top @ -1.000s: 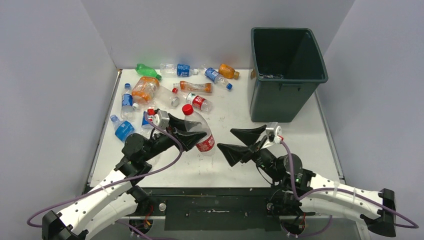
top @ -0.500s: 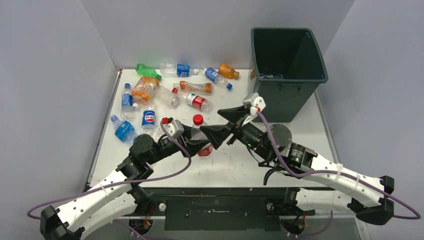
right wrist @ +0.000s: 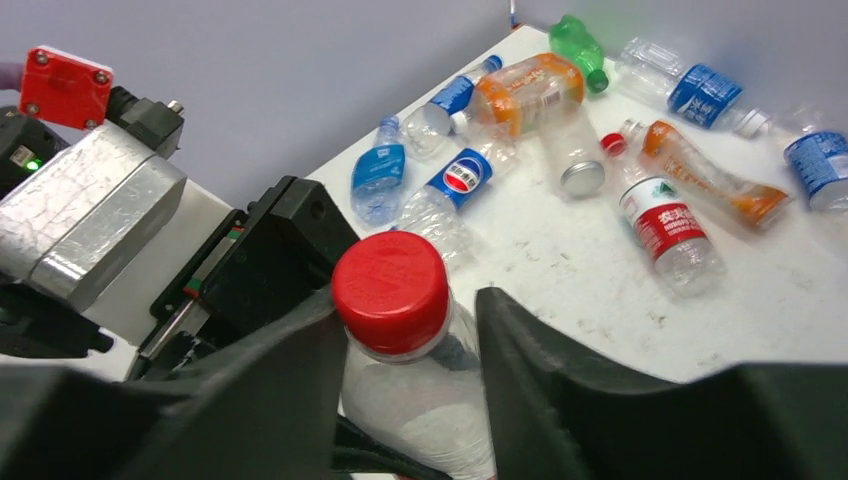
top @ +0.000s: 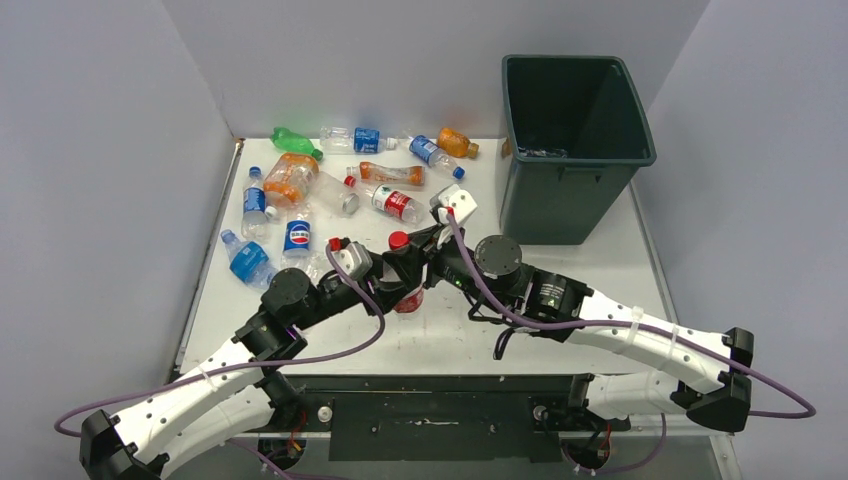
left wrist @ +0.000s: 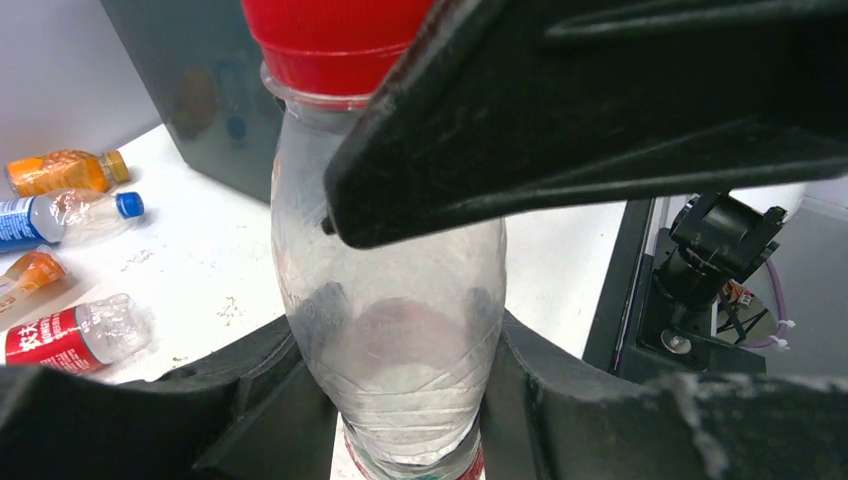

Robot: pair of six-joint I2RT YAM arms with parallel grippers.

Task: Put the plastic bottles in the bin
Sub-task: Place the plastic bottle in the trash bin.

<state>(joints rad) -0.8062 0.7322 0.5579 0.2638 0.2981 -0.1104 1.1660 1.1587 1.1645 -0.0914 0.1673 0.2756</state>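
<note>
Left tool: clamped on the lower body of a clear red-capped bottle, over the near-middle of the white surface.
Right tool: fingers flank that bottle's neck; gripping or not, cannot tell.
Loose bottles: lying far left.
Dark green bin: far right.

**One high view, two wrist views, one bottle shared**

The top camera sits high behind the near edge. It looks down and away over both arm bases, taking in the whole counter to the far wall. The left wrist camera rides close behind the left end effector and faces right toward the bin. The right wrist camera sits just as close behind the right end effector and faces left and far over the scattered bottles. All three views share the red-capped bottle at mid-counter.
</note>
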